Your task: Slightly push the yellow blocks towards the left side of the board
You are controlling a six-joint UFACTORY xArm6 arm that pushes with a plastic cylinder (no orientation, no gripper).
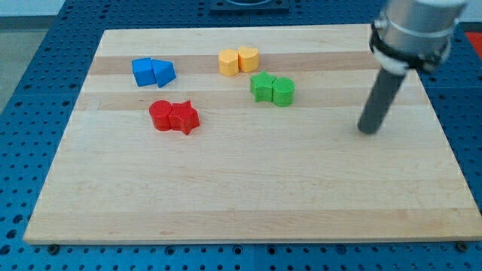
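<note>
1. Resting on the wooden board (248, 203), the tip (368, 130) of the dark rod stands in the right part of the view, at about 3 o'clock from the board's middle. The rod has no jaws to open or close, and it touches no block at this moment.
2. The two yellow blocks (239, 60) lie side by side, touching each other, near the top edge at about 12 o'clock. Their pair runs along the 9-to-3 line.
3. From the tip, the yellow blocks lie toward 10 o'clock, well apart. A green pair (273, 89) sits just below and right of them, near the straight way between.
4. For a push toward 9 o'clock, the tip probably has to come first to the 3 o'clock side of the right yellow block, passing above the green pair.
5. A blue pair (153, 72) stands further at 9 o'clock on the same line, so the push should be short. A red pair (174, 117) lies lower, out of the way.
</note>
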